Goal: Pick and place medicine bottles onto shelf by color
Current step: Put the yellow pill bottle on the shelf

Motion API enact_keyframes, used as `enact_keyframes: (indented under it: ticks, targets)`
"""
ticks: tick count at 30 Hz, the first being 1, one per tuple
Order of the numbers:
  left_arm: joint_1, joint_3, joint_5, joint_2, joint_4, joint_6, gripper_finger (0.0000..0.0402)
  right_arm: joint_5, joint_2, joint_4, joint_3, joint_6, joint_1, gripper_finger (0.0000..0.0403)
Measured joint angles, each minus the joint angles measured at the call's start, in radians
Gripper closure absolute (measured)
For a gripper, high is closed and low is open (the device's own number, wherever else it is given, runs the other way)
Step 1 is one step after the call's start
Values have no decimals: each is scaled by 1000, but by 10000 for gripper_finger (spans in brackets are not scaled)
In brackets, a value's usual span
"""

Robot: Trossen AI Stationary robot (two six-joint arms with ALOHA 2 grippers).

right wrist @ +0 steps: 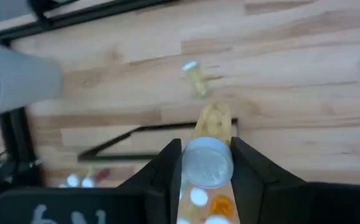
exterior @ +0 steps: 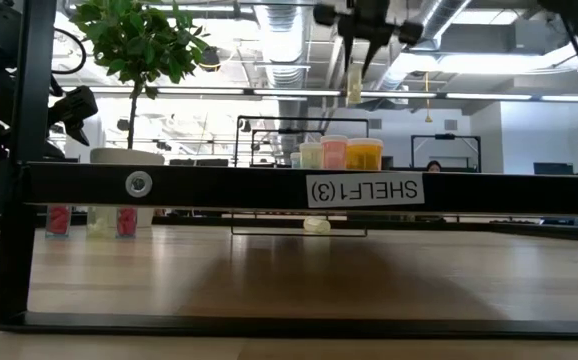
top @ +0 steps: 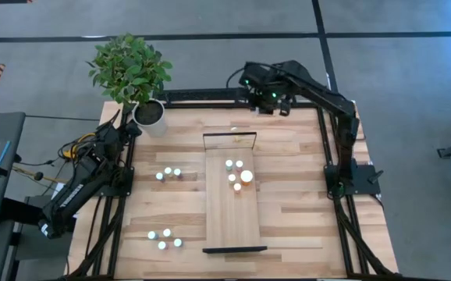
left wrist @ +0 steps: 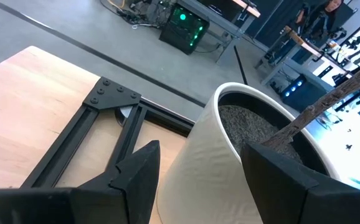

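My right gripper [right wrist: 208, 171] is shut on a pale yellowish bottle [exterior: 354, 85] with a white cap, high above the table near the far edge [top: 268, 101]. Below it, another pale bottle [right wrist: 194, 78] lies on its side on the table, just beyond the far end of the shelf [top: 229, 207]. Several bottles, one larger and orange [top: 246, 176], stand on the shelf's far half. Two more groups of bottles [top: 168, 173] [top: 165, 238] stand on the table left of the shelf. My left gripper [left wrist: 198, 186] is open beside the white plant pot [left wrist: 230, 149]. My right gripper pinches the bottle between its two fingers at the white cap [right wrist: 208, 163], at the bottle's top. The fingers come from above, pointing down. The bottle hangs upright below the fingers [exterior: 354, 90], lifted well clear of the table and the shelf.
The potted plant [top: 132, 70] stands at the table's far left corner. The shelf's black end frame [exterior: 299, 190], labelled SHELF1(3), crosses the low view close up. Red-bodied bottles [exterior: 59, 220] show at the left of the low view. Bare wood lies right of the shelf [top: 303, 195].
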Motion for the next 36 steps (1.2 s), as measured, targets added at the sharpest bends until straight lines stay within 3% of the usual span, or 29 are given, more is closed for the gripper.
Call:
enact_keyframes:
  ticks: [7,12,17,22,29,36]
  targets:
    - [0,0,-1,0,0,0,191,19,-90,7,-25,-63,154,284]
    - [0,0,-1,0,0,0,191,11,-224,4,-266,-45,279,284]
    - [0,0,-1,0,0,0,191,-34,-361,8,-552,85,440,284]
    - [0,0,-1,0,0,0,191,-37,-438,83,-692,136,596,284]
    - [0,0,-1,0,0,0,191,9,-390,212,-771,123,700,284]
    - [0,0,-1,0,0,0,191,-131,-229,292,-773,47,662,284]
